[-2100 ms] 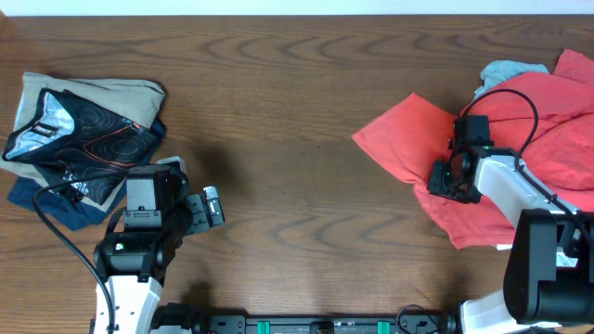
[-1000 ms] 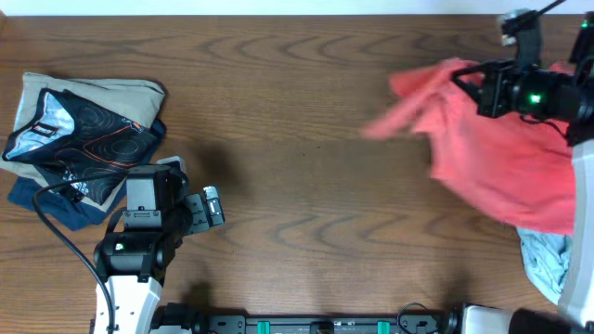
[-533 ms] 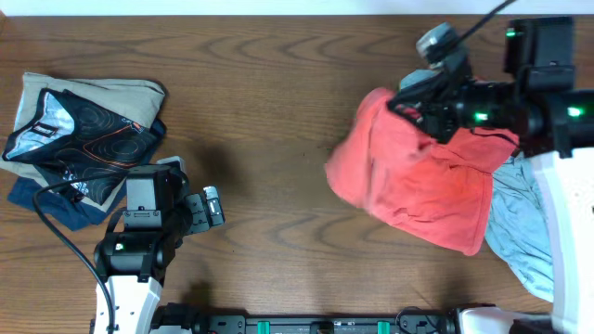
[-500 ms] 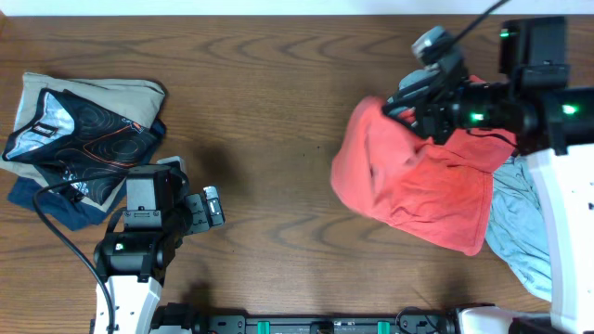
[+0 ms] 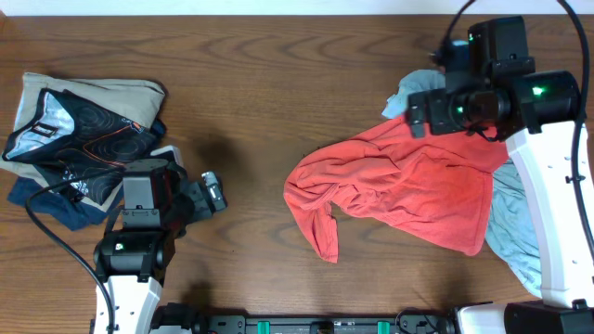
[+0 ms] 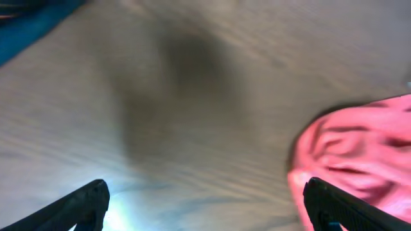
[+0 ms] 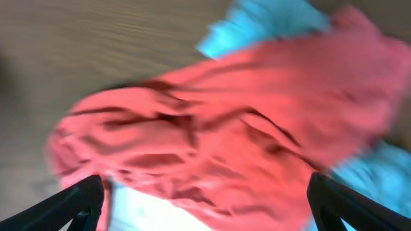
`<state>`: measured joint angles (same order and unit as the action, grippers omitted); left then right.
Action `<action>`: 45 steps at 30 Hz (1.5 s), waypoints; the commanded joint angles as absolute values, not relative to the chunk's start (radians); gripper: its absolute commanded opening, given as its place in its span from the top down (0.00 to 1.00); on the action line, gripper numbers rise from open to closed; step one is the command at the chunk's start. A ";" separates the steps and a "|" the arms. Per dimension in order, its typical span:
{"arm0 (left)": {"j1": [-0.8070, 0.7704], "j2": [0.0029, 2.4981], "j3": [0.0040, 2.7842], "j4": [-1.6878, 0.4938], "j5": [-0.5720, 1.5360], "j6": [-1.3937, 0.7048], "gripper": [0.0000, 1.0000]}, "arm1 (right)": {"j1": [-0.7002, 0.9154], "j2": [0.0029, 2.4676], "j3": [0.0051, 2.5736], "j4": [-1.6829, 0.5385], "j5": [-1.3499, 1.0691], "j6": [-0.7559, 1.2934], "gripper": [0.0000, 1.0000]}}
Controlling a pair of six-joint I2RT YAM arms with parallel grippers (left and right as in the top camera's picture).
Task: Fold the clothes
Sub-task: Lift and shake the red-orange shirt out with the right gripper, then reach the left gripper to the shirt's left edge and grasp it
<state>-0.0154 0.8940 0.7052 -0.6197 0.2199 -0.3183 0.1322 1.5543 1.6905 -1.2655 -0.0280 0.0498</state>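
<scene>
Pinching into a rumple is the main danger, as I judge it: the red shirt [image 5: 399, 190] lies bunched on the tabletop [image 5: 278, 74], creased across its middle and with a twisted tail at its lower left. A gripper closing on a ridge could take two layers at once and drag the cloth tighter instead of spreading it flat. A second risk sits on the right, where the blue shirt [image 5: 506, 237] lies under the red one's edge and peeps out again at its top; a grasp along that side may lift both garments together. The right gripper [image 7: 212, 202] hangs over the red shirt's upper right part, fingers spread wide with nothing between them. The cloth is below it and apart from it, as far as the blurred wrist view shows. The left gripper [image 6: 205, 205] is likewise spread and empty, low at the left of the tabletop, with the red shirt's left edge well apart from it. A folded pile [image 5: 79, 134] rests at the far left
</scene>
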 commanded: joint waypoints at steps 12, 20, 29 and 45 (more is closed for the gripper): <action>-0.148 1.188 0.725 -0.577 0.607 -0.365 0.02 | -0.005 1.554 1.687 -1.349 0.120 0.164 0.01; -0.400 1.442 0.725 -0.345 0.640 -0.369 0.02 | -0.027 1.554 1.687 -1.377 0.120 0.163 0.01; -0.484 1.662 0.725 -0.072 0.537 -0.368 0.55 | -0.027 1.554 1.687 -1.383 0.120 0.163 0.01; -0.198 1.515 1.200 -0.183 -0.064 -0.173 0.94 | -0.027 1.554 1.686 -1.400 0.123 0.164 0.01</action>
